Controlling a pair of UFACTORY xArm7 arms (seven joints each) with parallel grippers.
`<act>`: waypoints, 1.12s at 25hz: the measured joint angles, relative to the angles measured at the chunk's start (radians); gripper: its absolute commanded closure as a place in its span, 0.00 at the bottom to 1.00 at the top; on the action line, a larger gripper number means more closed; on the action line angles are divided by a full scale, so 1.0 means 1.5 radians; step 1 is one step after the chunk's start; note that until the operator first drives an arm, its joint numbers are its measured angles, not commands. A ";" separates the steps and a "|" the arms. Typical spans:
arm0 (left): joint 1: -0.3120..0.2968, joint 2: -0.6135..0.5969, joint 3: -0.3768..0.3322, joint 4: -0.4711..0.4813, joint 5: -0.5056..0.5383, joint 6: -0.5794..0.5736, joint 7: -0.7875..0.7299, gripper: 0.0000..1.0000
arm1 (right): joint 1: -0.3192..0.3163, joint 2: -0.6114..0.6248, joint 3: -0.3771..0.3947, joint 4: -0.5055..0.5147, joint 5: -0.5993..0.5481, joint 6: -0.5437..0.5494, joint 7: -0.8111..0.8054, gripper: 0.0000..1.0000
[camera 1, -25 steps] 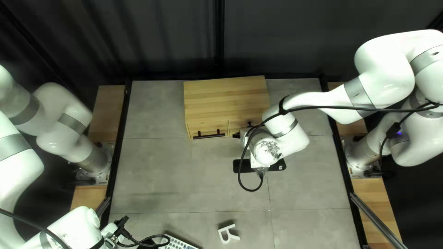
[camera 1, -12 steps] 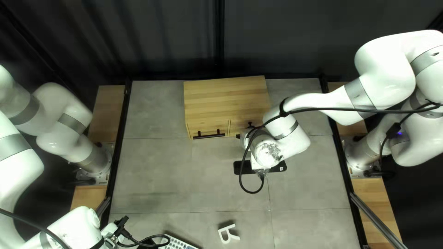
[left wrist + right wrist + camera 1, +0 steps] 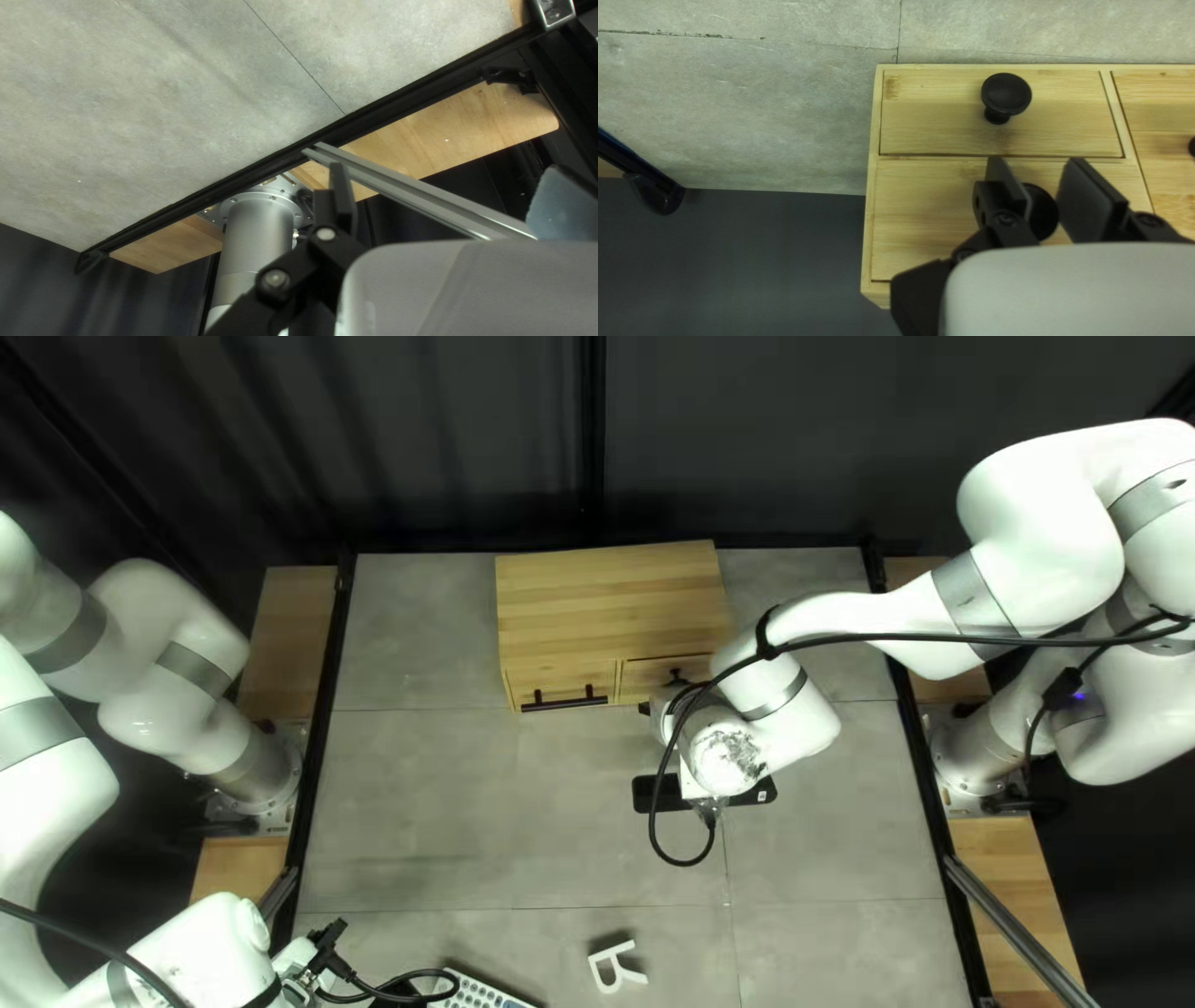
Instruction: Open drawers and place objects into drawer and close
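Grey table [image 3: 436, 809]; on it a wooden cabinet [image 3: 610, 597]; white letter [image 3: 611, 952]; white keyboard [image 3: 479, 993].

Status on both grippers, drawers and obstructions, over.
Right gripper open, round knob between its fingers, contact unconfirmed. Left gripper off at table edge. Visible drawers look shut. Possible snag: cable looped before cabinet.

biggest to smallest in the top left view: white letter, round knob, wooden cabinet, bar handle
1. Wooden cabinet
2. White letter and bar handle, too close to rank: handle longer, letter broader
3. Round knob
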 measured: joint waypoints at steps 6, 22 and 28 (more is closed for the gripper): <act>0.000 0.000 0.000 0.000 0.000 0.000 0.000 0.00 | 0.004 0.001 0.003 0.004 0.001 0.008 0.000 0.80; 0.000 0.000 0.000 0.000 0.000 0.000 0.000 0.00 | 0.015 0.007 0.012 0.011 0.004 0.018 0.004 0.79; 0.000 0.000 0.000 0.000 0.000 0.000 0.000 0.00 | 0.021 0.009 0.016 0.014 0.007 0.024 0.009 0.77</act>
